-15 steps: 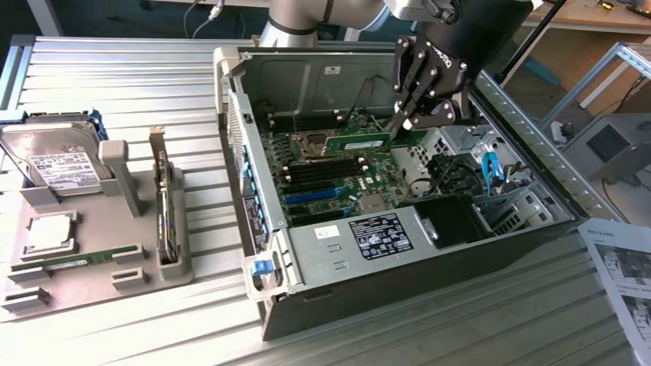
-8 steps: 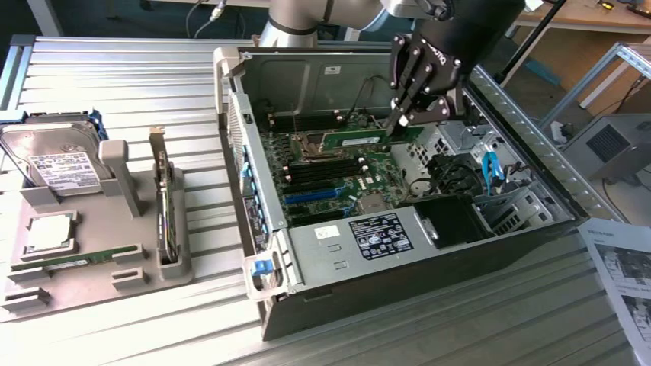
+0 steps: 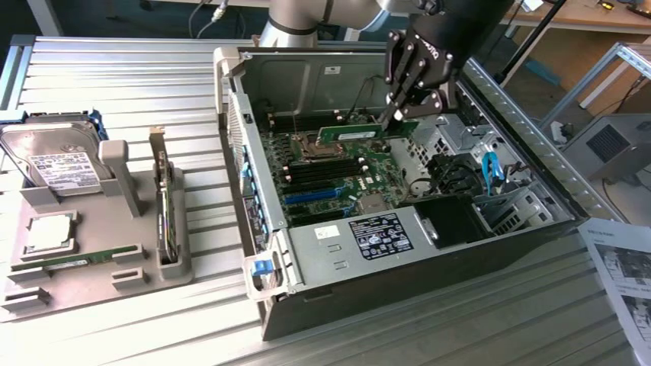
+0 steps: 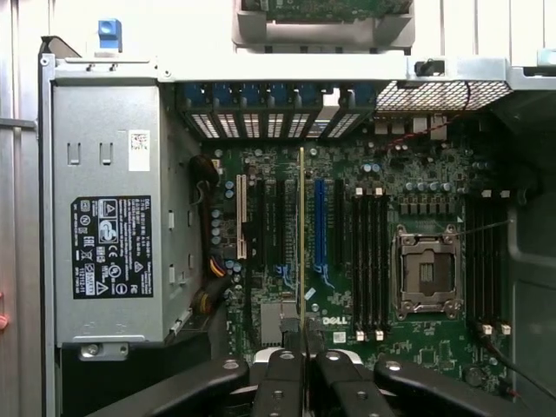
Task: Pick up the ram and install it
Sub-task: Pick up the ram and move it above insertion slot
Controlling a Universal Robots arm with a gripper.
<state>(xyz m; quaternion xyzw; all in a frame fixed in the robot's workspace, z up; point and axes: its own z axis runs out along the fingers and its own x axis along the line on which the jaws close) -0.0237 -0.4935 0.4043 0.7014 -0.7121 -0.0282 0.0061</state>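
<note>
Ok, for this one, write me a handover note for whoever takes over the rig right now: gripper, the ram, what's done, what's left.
Gripper: shut on the ram, gripping it off-centre.
Ram: held in the air inside the open computer case, above the motherboard. The wrist view looks straight down its edge.
Done: the pick-up. The ram is in the gripper and over the board.
Left: the install. The ram is not seated in any slot.
Also there: a second green stick lies in the grey holder on the exterior view's left, outside the case.

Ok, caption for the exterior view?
Claw shut on the ram, held over the motherboard inside the open computer case.
</note>
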